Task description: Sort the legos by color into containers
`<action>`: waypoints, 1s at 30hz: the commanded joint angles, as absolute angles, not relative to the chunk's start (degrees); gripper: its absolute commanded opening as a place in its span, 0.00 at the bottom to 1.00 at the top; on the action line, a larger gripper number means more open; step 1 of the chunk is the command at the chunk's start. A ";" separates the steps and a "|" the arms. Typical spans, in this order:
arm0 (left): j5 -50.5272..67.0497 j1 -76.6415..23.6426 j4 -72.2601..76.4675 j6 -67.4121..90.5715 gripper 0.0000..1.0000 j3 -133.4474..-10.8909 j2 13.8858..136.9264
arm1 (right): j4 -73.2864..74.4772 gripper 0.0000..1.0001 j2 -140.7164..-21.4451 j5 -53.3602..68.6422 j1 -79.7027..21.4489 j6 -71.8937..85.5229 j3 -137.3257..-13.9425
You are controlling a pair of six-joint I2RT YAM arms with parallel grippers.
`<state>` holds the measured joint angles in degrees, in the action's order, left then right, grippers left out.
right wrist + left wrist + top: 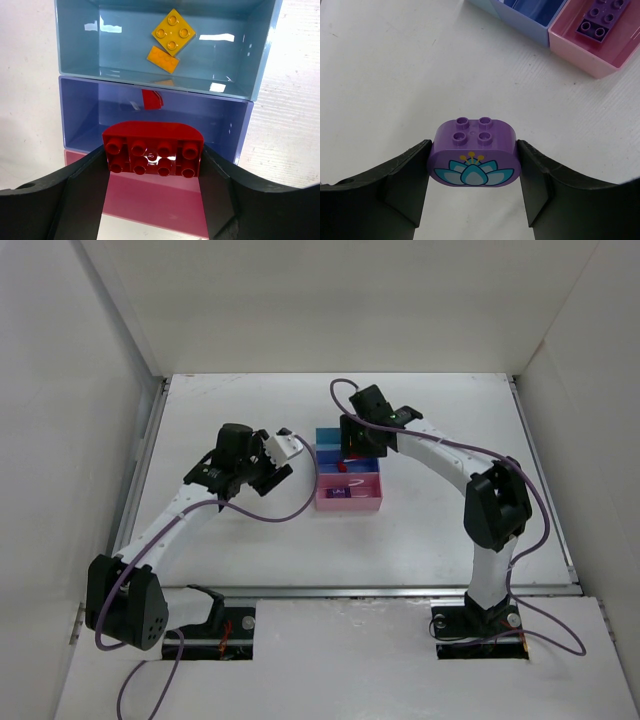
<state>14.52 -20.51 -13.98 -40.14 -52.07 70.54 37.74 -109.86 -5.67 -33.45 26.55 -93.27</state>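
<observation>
My left gripper is shut on a purple oval lego with a lotus print, held over the bare table left of the containers; in the top view it hides that lego. My right gripper is shut on a red lego, over the near edge of the darker blue tray by the pink tray. The light blue tray holds a yellow lego and an orange one. The pink tray holds a dark purple lego.
The three joined trays sit mid-table between the arms. A red lego lies in the darker blue tray. White walls enclose the table on the left, right and back.
</observation>
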 commanded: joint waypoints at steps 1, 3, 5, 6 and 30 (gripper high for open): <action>14.59 -20.21 -11.95 -39.38 0.00 -51.50 68.82 | 37.09 0.00 -108.98 -6.42 -33.75 26.63 -95.45; 14.59 -20.21 -11.43 -39.38 0.00 -51.50 68.82 | 37.09 0.00 -108.98 -6.42 -33.75 26.63 -95.45; 14.59 -20.21 -11.43 -39.38 0.00 -51.50 68.30 | 37.09 0.00 -108.98 -6.42 -33.75 26.63 -95.45; 14.59 -20.21 -11.43 -39.38 0.00 -51.50 68.29 | 37.09 0.00 -108.98 -6.42 -33.75 26.63 -95.45; 14.59 -20.21 -10.90 -38.85 0.00 -50.98 68.29 | 37.09 0.00 -108.98 -6.42 -33.75 27.16 -94.92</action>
<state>14.52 -20.51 -12.71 -39.70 -51.35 70.30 37.74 -109.86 -5.67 -33.45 26.65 -93.27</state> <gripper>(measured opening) 0.603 0.699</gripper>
